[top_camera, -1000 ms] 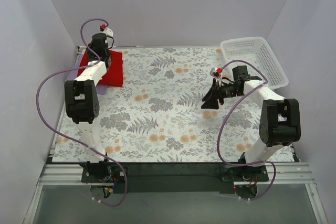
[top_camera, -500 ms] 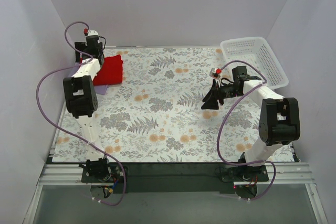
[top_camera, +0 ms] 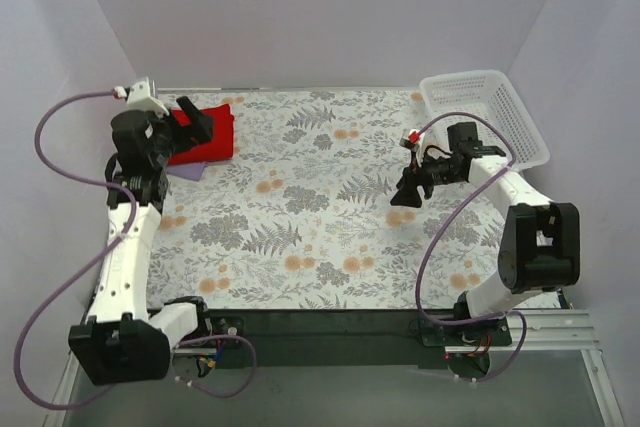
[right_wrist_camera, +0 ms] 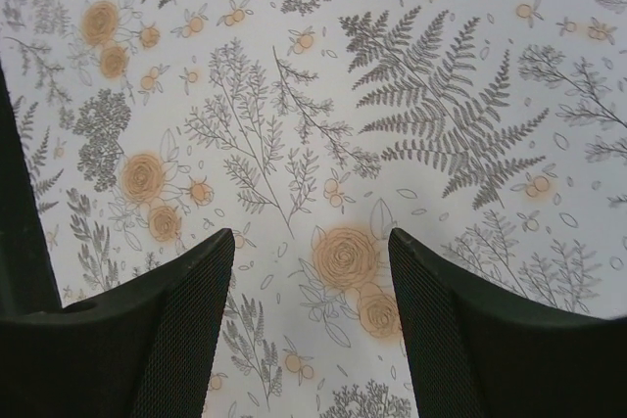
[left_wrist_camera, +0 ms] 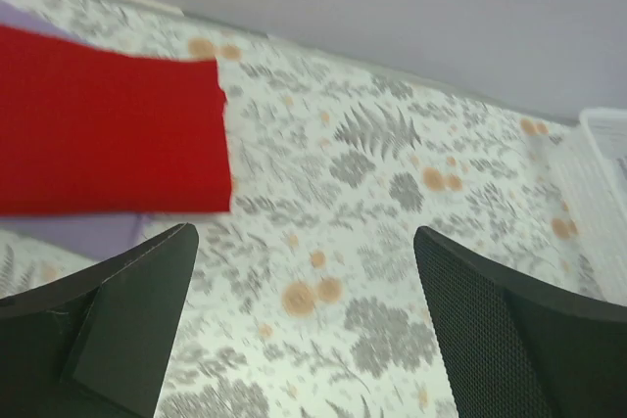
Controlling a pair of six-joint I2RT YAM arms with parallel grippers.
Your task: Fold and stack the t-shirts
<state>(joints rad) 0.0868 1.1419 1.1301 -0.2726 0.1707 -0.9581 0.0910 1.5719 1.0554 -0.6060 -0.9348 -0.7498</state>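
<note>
Since the coming move turns on the stack at the upper left, that relation is recorded first.

Top external view: the bright red folded cloth t-shirt (top_camera: pixel 212 139) lies in the upper left of the frame on top of the pale lilac cloth t-shirt (top_camera: pixel 188 170), of which only a strip shows along the lower edge. The left gripper (top_camera: pixel 196 119) hovers at the red fold's upper left part, jaws spread and holding nothing. It does not touch the cloth. The right gripper (top_camera: pixel 405 194) hangs centre right, well apart from both shirts, so the left arm is plainly the nearer. The white plastic lattice basket (top_camera: pixel 523 137) stands at upper right, far from the stack.

Left wrist view: the red t-shirt (left_wrist_camera: pixel 108 124) fills the upper left, its long axis running across the frame and its short edge facing right. Lilac cloth (left_wrist_camera: pixel 93 235) shows just below it. The left gripper (left_wrist_camera: pixel 302 242) is released, and the red edge lies up and left of its gap. In my judgement the stack is made and nothing obstructs.

Right wrist view: the right gripper (right_wrist_camera: pixel 312 242) is parted and empty above the floral-printed table covering (right_wrist_camera: pixel 294 75). No shirt is in sight.
</note>
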